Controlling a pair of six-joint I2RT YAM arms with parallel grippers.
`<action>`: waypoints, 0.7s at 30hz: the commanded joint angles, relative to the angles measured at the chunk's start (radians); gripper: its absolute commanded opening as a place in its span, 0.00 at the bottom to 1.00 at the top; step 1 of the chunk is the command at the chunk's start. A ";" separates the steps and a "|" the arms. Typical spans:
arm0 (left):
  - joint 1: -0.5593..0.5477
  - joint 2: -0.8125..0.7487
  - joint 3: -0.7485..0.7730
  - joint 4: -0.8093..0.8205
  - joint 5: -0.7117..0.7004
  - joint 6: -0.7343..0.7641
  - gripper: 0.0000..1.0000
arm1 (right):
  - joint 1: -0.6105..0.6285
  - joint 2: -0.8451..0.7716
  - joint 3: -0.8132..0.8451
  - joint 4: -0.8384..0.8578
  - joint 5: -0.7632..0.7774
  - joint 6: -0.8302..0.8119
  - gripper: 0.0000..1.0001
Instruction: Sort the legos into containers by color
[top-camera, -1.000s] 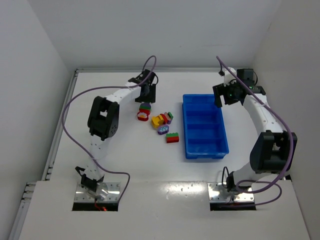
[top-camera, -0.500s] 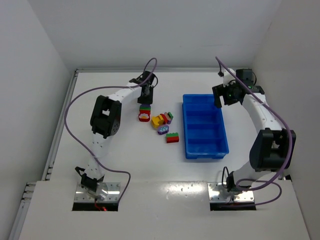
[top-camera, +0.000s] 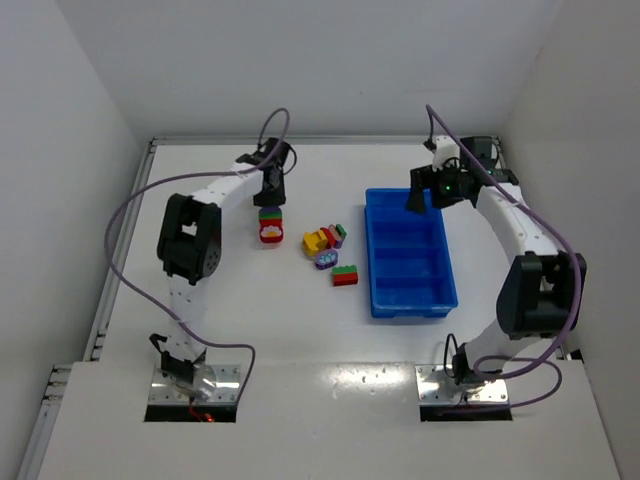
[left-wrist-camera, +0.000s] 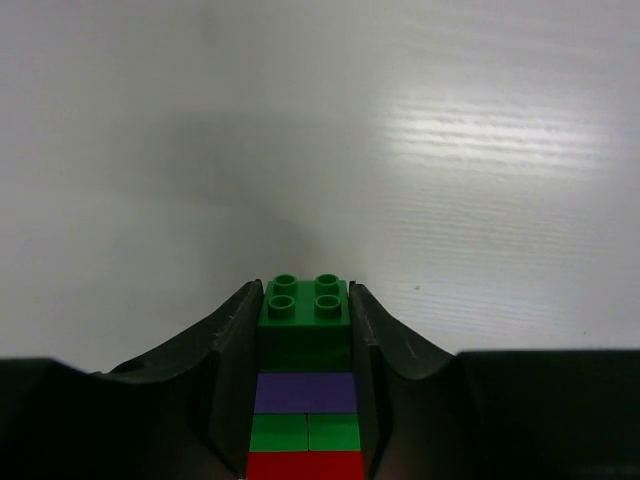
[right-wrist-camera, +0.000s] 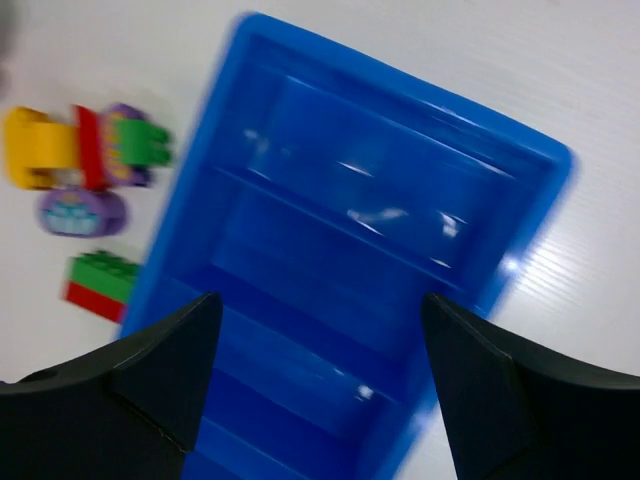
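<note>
The left gripper (left-wrist-camera: 305, 292) has its fingers (left-wrist-camera: 235, 345) pressed narrow against a stack (left-wrist-camera: 305, 312) of legos. From the tip back the stack runs green, purple, green, red, and the red brick is cut off by the bottom of the wrist view. Whether the stack rests on the table (top-camera: 240, 300) or hangs above it cannot be told.

The right gripper (right-wrist-camera: 315, 370) stands wide with nothing between its fingers (right-wrist-camera: 165, 365), over the far end of the blue tray (right-wrist-camera: 520, 215). That wrist view is blurred, and the tray's near end is cut off.

Three loose groups lie left of the tray (top-camera: 372, 262):
- one yellow-red-green-purple cluster (top-camera: 322, 238), whose joins are unclear
- one purple piece (top-camera: 325, 260)
- one green-on-red brick (top-camera: 345, 275)

Since a second ago the left gripper (top-camera: 271, 192) and the stack (top-camera: 269, 222) have shifted left, away from the cluster. The right gripper (top-camera: 417, 198) has edged left.
</note>
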 joint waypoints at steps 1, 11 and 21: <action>0.084 -0.174 0.011 -0.004 -0.067 -0.080 0.00 | 0.060 0.056 0.069 0.083 -0.198 0.170 0.81; 0.211 -0.254 -0.038 -0.014 0.143 -0.167 0.00 | 0.271 0.248 0.273 0.320 -0.396 0.456 0.79; 0.268 -0.278 -0.048 0.004 0.276 -0.186 0.00 | 0.456 0.481 0.464 0.505 -0.430 0.733 0.79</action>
